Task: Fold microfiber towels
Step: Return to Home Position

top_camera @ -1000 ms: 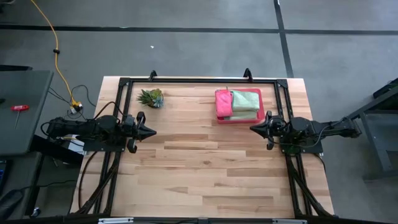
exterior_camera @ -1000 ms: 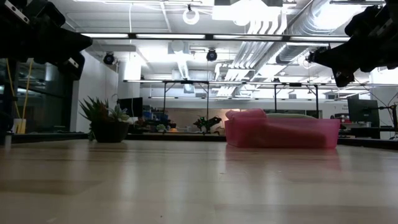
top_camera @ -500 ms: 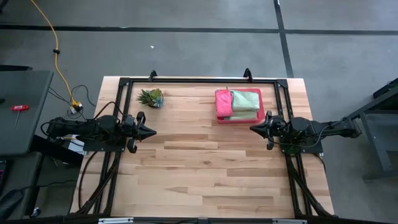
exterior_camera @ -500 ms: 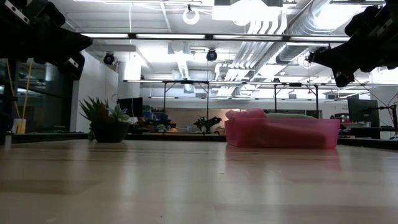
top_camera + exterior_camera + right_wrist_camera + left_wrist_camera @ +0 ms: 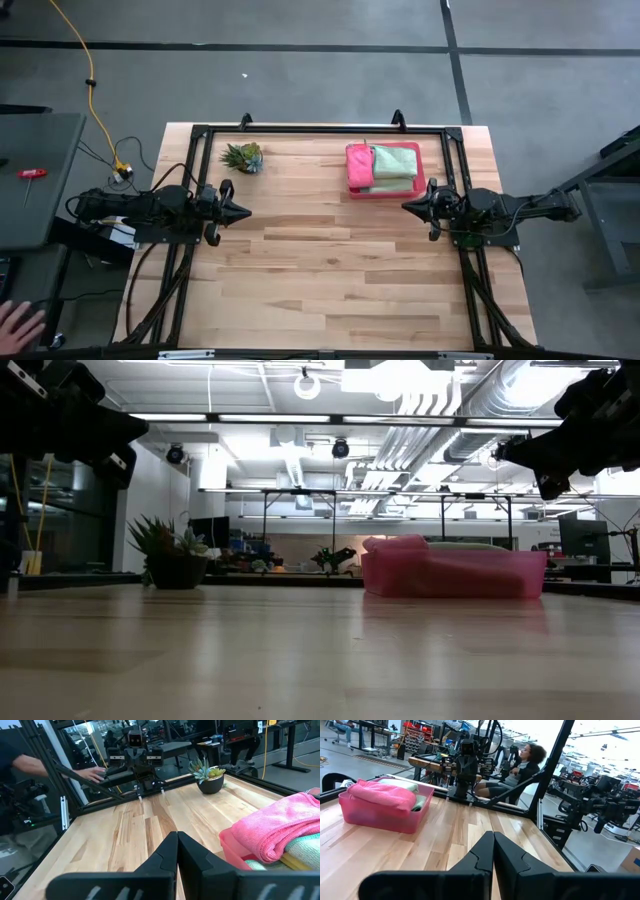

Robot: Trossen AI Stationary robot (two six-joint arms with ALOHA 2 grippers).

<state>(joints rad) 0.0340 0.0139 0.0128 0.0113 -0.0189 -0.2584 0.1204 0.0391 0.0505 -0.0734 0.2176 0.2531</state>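
The left gripper (image 5: 243, 211) is holding its jaws pressed together with nothing between them. It is hanging above the table (image 5: 330, 270) at the left-centre of the high view, with its tips pointing toward the middle of the frame. The right gripper (image 5: 406, 207) is mirroring it at the right-centre, jaws also together and empty, tips pointing left. In the low view both arms are sitting in the upper corners, well above the tabletop.

A wide stretch of bare wood is lying between the two tips and is running across the whole lower half of the table. A black frame (image 5: 320, 129) is bordering the table along its top edge and down both sides.

The pink bin (image 5: 384, 195) is standing in the upper right of the table, just inside the frame rail and near the right gripper but apart from it. The folded pink towel (image 5: 359, 168) is lying in the bin's left part, and the folded green towel (image 5: 393, 162) is lying in the right part, touching it. The plant (image 5: 243, 157) is standing in the upper left of the table, near the left gripper.

Compared with half a second earlier, both arms, the bin, the towels and the plant are holding the same positions. A person's hand (image 5: 18, 325) is now entering at the lower left corner of the high view, off the table.
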